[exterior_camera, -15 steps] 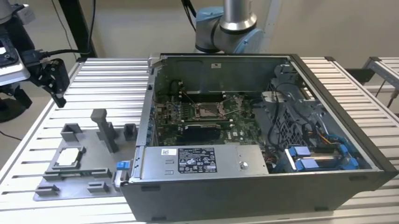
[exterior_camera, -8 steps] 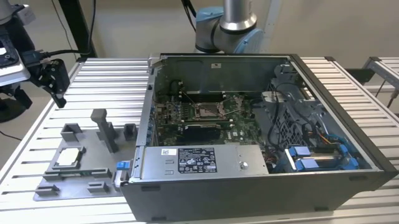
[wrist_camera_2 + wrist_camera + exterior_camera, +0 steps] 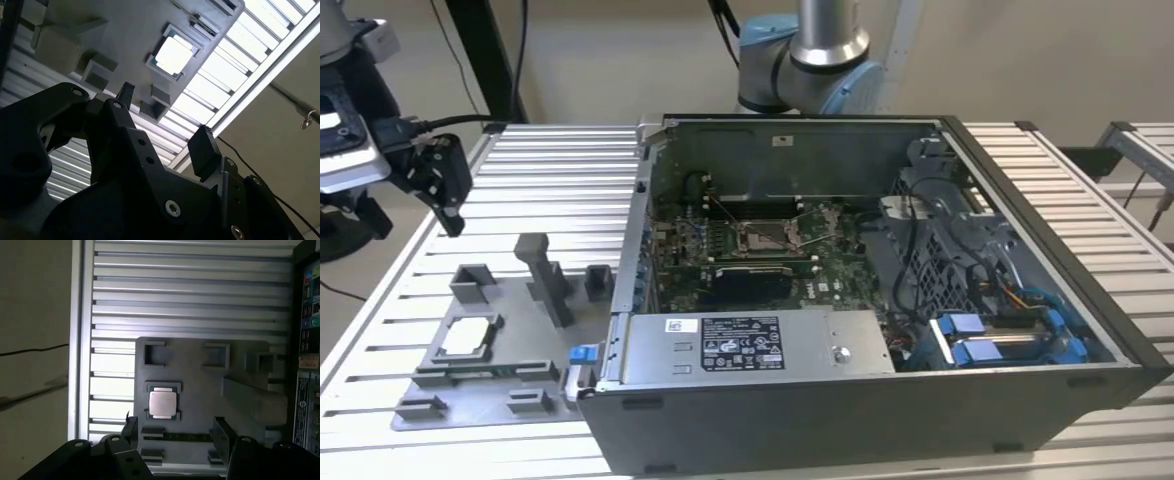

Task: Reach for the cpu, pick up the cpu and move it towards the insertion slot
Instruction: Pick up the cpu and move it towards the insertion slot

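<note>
Spread gripper held empty above the cpu's fixture

The gripper (image 3: 175,432) has its two black fingers (image 3: 131,427) wide apart, gripping and touching nothing. In the first wrist view the cpu (image 3: 163,403) lies between them, silvery top up, seated flat in a square pocket of the grey fixture plate (image 3: 200,390) on the slatted table (image 3: 560,170). Farther off, toward the exterior view's right, the open computer case (image 3: 881,400) holds a green board with the insertion slot (image 3: 767,235).
</note>
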Action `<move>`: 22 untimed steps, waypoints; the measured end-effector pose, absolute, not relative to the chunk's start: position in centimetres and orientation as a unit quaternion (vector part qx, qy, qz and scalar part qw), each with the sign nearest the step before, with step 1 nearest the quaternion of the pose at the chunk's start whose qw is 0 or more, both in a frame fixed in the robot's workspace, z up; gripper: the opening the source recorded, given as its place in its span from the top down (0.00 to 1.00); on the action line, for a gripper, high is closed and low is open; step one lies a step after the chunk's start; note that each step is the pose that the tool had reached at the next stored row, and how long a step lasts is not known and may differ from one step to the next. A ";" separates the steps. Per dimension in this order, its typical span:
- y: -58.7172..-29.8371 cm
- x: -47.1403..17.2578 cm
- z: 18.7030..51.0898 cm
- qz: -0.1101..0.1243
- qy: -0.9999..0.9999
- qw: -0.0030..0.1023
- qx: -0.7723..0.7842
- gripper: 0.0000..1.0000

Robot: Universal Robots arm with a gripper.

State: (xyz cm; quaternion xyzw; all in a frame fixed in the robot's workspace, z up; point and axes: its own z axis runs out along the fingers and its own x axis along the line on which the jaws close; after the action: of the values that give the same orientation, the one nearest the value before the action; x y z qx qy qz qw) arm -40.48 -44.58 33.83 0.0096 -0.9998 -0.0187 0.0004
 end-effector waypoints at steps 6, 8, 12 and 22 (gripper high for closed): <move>-44.6 -40.5 33.1 -0.019 -1.000 0.000 0.009 0.00; -44.6 -40.6 32.9 -0.019 -1.000 0.000 0.008 0.00; -44.6 -40.8 32.4 -0.019 -1.000 0.000 0.006 0.00; -44.6 -41.1 31.1 -0.019 -1.000 0.000 0.005 0.00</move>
State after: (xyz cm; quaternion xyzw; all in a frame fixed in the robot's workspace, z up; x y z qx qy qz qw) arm -41.08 -44.58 31.08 0.0051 -0.9998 -0.0187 0.0004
